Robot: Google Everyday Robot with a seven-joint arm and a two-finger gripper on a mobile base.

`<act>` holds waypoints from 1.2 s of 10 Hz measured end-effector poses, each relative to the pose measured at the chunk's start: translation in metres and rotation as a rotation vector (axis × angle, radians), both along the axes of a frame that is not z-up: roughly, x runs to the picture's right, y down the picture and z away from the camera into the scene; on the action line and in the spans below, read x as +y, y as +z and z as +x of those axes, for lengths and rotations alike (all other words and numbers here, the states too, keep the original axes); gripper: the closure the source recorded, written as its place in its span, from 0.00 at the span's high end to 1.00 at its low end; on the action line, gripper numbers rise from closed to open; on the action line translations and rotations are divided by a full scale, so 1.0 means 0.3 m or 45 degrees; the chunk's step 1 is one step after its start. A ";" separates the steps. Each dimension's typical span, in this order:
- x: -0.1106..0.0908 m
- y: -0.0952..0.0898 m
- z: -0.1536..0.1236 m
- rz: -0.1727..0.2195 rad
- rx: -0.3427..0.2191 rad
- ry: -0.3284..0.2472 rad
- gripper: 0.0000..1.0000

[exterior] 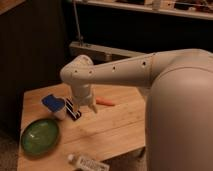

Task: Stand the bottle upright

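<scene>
The bottle (88, 162) lies on its side at the front edge of the wooden table (115, 127). It is clear plastic with a white cap pointing left and a white label. My gripper (86, 106) hangs from the white arm over the back middle of the table, well behind the bottle and apart from it. Its fingers point down, open, with nothing between them. Its tip is just right of a small black-and-white striped block (73, 108).
A green bowl (40, 136) sits at the front left. A white cup-like thing with a blue top (54, 105) stands behind it. A small orange object (105, 102) lies right of the gripper. My large white body (182, 115) fills the right side.
</scene>
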State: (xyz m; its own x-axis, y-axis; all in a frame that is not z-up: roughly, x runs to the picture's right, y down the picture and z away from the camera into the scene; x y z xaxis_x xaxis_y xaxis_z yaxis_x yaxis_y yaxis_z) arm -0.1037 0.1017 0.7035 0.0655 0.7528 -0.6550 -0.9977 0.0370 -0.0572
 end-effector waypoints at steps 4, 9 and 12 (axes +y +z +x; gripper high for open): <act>0.000 0.000 0.000 0.000 0.000 0.000 0.65; 0.000 0.000 0.000 0.000 0.000 0.000 0.65; -0.002 -0.011 -0.010 0.024 -0.032 -0.016 0.65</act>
State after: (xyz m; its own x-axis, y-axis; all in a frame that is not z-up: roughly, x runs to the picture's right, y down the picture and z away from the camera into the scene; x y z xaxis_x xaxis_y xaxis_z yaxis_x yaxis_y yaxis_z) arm -0.1067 0.1011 0.7003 0.0910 0.7640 -0.6388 -0.9954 0.0505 -0.0815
